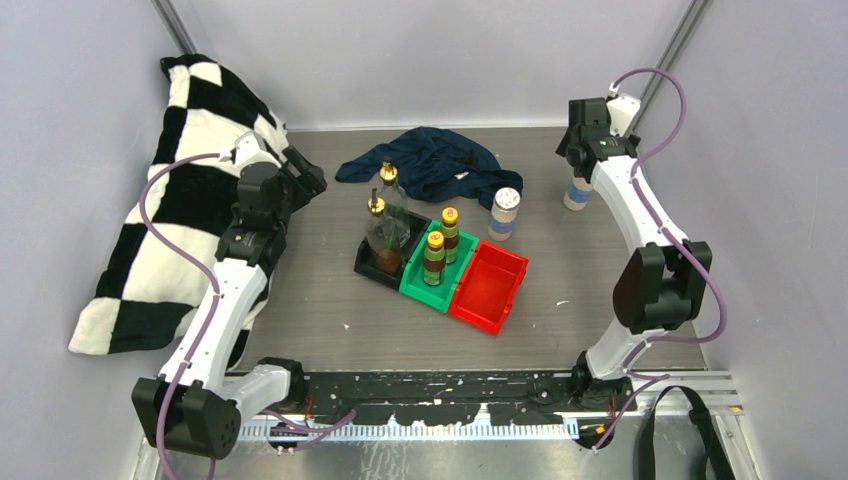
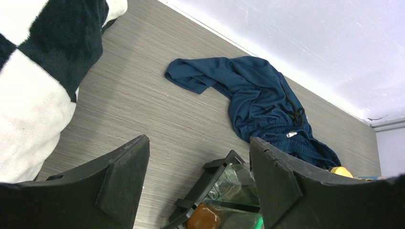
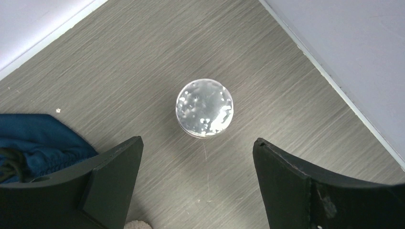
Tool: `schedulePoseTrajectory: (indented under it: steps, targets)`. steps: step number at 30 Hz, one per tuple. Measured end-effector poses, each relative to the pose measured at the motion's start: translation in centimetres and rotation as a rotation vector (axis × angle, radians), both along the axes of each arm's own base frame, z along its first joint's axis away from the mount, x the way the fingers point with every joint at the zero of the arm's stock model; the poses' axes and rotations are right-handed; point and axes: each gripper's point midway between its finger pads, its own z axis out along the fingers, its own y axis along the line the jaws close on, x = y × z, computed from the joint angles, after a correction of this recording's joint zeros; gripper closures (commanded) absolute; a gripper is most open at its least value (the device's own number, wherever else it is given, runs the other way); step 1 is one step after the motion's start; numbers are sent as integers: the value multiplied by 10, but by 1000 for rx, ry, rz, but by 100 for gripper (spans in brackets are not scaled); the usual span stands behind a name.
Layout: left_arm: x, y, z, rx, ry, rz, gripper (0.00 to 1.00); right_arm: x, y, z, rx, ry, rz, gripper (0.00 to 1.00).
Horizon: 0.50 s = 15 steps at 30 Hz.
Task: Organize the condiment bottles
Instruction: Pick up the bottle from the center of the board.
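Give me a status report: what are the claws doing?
Left claw open, empty. Right claw open above a white-capped jar, blue cloth well aside. Second jar stands outside the red bin.

Robot lab cell. Plain walls (image 1: 420,60) box in grey table (image 1: 320,300). Left arm (image 1: 240,280) and right arm (image 1: 625,195) bolted to rail (image 1: 450,385).

- Top view: the right arm (image 1: 612,165) covers the top of the far jar (image 1: 575,195); the black bin (image 1: 368,266) sits largely behind the glass bottles (image 1: 388,215); bottle labels too small to read.
- Left wrist view: blanket (image 2: 28,95) cut by the left edge; a finger (image 2: 305,191) hides most of a yellow cap (image 2: 343,171).
- Right wrist view: cloth (image 3: 38,138) cut by the left edge; a pale scrap (image 3: 137,224) at the bottom edge, unidentifiable.
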Motion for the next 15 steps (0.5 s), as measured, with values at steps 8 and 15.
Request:
schedulePoseTrajectory:
  steps: [8,15]
  targets:
    - [0,0,0,0,0,0,23,21,-13,-12,46,6,-25,9]
    - [0,0,0,0,0,0,23,32,-22,-29,65,33,-43,9]
